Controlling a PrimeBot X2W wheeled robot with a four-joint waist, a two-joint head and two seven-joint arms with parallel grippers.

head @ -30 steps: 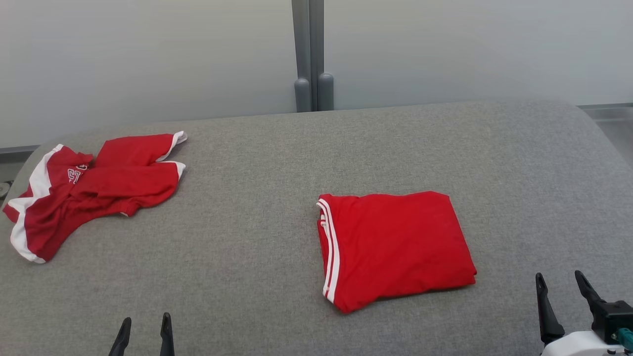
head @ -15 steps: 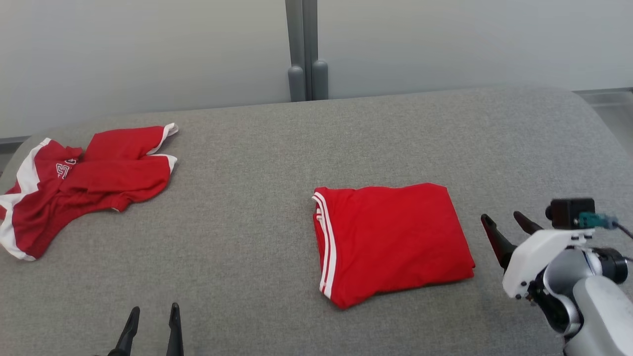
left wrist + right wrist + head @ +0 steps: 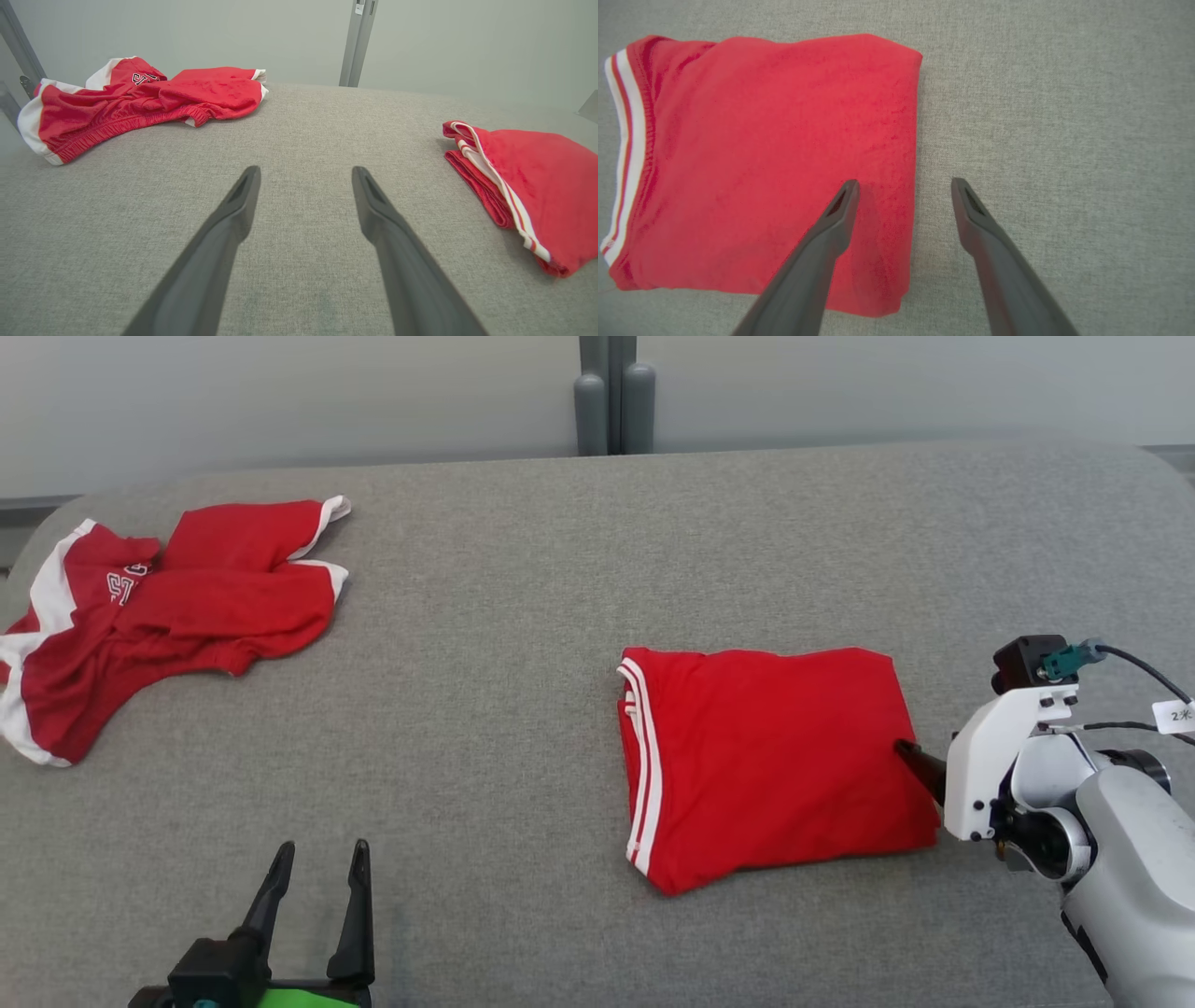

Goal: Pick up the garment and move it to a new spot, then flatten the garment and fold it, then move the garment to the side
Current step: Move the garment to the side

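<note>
Folded red garment lies toward the right edge of a grey surface. The right claw, wide open and empty, sits astride its right edge (folding looks done). Next, probably: pinch all layers and move it aside. The left claw is open, idle.

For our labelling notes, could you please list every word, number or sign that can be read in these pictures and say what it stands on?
"2" followed by a mark too small to read: on the white tag at the right edge of the head view.
White outlined lettering, seemingly starting "S", the rest lost in folds: on the crumpled red garment.
No text visible on the folded red garment.
</note>
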